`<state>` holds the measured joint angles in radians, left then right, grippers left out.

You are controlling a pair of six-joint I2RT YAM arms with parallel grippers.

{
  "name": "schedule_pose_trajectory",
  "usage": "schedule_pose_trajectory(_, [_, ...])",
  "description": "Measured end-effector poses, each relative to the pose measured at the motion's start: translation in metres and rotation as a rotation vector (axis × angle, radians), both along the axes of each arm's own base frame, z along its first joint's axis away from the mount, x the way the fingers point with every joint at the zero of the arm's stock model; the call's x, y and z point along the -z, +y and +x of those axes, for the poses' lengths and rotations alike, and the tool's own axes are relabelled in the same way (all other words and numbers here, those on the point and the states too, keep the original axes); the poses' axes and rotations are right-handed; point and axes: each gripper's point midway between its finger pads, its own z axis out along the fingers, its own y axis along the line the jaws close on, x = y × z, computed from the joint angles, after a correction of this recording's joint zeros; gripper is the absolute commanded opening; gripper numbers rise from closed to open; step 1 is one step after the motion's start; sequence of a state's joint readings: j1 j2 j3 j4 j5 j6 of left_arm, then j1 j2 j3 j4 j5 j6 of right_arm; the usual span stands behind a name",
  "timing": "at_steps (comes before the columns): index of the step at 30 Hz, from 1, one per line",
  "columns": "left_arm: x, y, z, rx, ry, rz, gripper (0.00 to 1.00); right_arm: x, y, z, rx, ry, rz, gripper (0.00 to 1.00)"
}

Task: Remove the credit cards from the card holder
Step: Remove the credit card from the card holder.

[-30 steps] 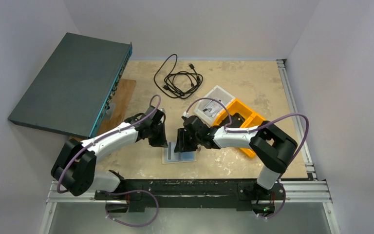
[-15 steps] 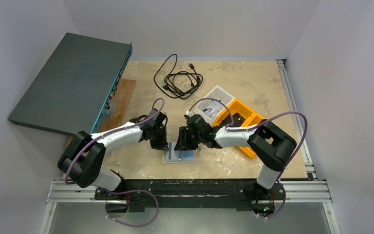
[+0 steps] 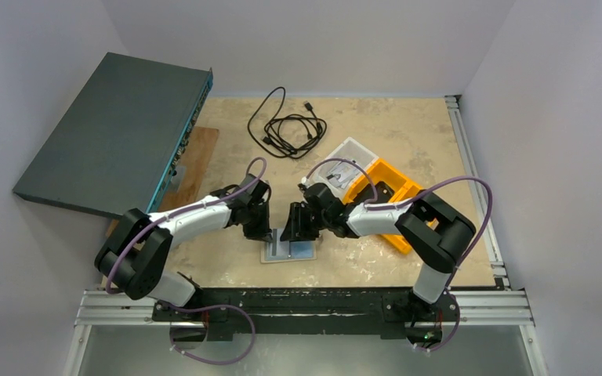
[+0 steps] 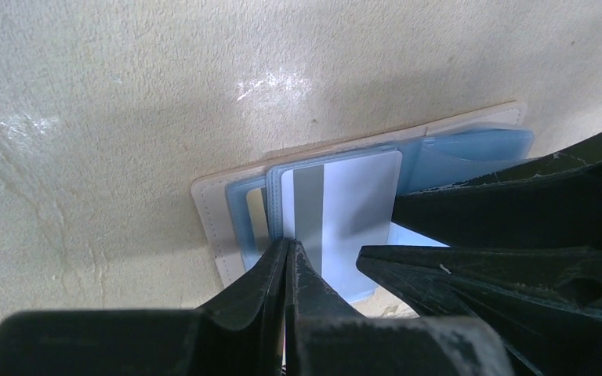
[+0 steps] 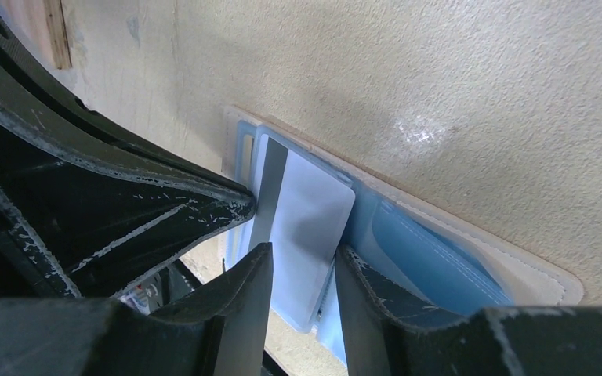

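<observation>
The card holder lies open on the table, cream edge and blue-grey inside up. A white card with a grey stripe sticks partly out of its left pocket; it also shows in the right wrist view. My left gripper is shut, its tips pressed against the striped edge of the card and the holder. My right gripper is open, its gap around the white card with a finger on each side. The back part of the holder is hidden by the fingers.
An orange bin and a white tray stand just behind the right arm. A coiled black cable lies at the back. A dark grey box leans at the left over a wooden board.
The left arm's elbow has swung in towards the middle and both grippers have shifted slightly over the holder. The holder has stayed in place.
</observation>
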<state>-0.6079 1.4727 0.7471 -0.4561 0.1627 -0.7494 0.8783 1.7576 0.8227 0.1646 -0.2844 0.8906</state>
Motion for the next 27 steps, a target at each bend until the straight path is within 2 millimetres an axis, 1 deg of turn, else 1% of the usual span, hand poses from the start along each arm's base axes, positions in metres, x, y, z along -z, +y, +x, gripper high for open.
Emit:
schedule_pose_trajectory(5, [0.001, 0.0, 0.001, -0.026, 0.007, 0.009, 0.0, 0.001, -0.003, 0.0, 0.013, 0.019, 0.05, 0.36])
schedule_pose_trajectory(10, [0.002, -0.004, 0.0, -0.055, 0.021, -0.001, 0.0, 0.0, -0.01, 0.001, 0.036, 0.035, 0.12, 0.35])
schedule_pose_trajectory(18, [0.002, -0.01, 0.0, -0.081, 0.034, -0.026, 0.0, 0.001, -0.019, -0.003, 0.075, 0.079, 0.205, 0.29])
schedule_pose_trajectory(27, [0.003, -0.012, -0.001, -0.099, 0.042, -0.038, 0.0, 0.003, -0.024, -0.01, 0.095, 0.128, 0.244, 0.21])
